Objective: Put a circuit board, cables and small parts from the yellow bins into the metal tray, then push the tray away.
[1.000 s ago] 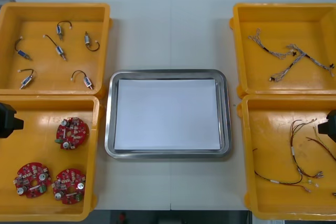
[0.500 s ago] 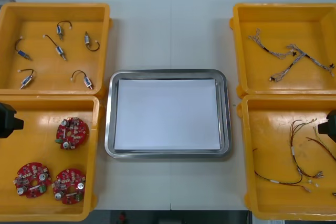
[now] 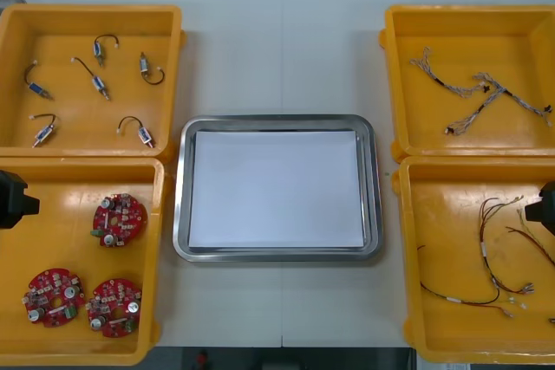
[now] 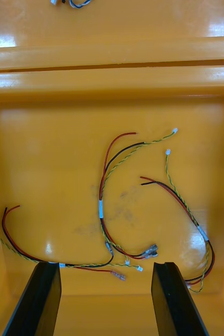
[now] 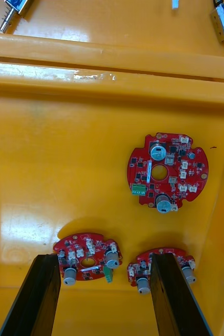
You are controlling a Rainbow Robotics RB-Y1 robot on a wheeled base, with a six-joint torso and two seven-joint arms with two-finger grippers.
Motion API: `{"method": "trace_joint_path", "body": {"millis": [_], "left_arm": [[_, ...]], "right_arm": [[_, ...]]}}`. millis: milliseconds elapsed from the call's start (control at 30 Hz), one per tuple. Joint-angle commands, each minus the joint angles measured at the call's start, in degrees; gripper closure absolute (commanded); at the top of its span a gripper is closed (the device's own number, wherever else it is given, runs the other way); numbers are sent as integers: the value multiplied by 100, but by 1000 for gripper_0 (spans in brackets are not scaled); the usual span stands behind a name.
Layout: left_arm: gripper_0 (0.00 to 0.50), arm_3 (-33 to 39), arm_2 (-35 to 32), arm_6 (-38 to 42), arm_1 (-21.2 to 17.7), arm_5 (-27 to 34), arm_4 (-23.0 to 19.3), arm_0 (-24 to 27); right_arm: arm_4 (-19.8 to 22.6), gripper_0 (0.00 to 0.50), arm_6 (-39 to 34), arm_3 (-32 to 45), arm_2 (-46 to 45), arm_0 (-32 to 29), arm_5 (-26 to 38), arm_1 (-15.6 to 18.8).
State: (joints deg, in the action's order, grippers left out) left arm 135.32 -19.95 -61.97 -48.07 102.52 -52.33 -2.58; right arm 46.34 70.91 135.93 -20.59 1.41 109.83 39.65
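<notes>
- Black fingers [image 5: 44,294] of my left gripper [image 5: 105,258] stand apart with nothing between them, over the near left yellow bin [image 3: 61,231].
- Three round red circuit boards [image 5: 167,173] lie in that bin, two just beyond my fingertips and one farther off. Their white print is too small to read.
- My right gripper [image 4: 105,265] is spread wide as well and holds nothing, above the red and yellow cables [image 4: 105,184] in the near right bin [image 3: 451,214].
- Small metal parts [image 3: 97,84] sit in the far left bin [image 3: 87,9], and twisted blue and white cables [image 3: 477,93] in the far right bin [image 3: 468,13].
- Between the bins lies the metal tray [image 3: 277,121], white inside.
</notes>
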Motion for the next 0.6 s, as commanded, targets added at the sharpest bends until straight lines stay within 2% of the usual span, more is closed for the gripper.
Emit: {"method": "trace_joint_path", "body": {"millis": [33,367,600], "left_arm": [[0,64,-17,-378,-80,-48,-58,47],[0,117,-52,-369,-80,-312,-49,-102],[0,143,-44,-413,-71,-778,-49,-550]], "right_arm": [[-2,0,-235,154,64,-106,17,192],[33,0,-376,74,55,-167,17,78],[-318,0,-543,66,-6,-308,17,78]]}}
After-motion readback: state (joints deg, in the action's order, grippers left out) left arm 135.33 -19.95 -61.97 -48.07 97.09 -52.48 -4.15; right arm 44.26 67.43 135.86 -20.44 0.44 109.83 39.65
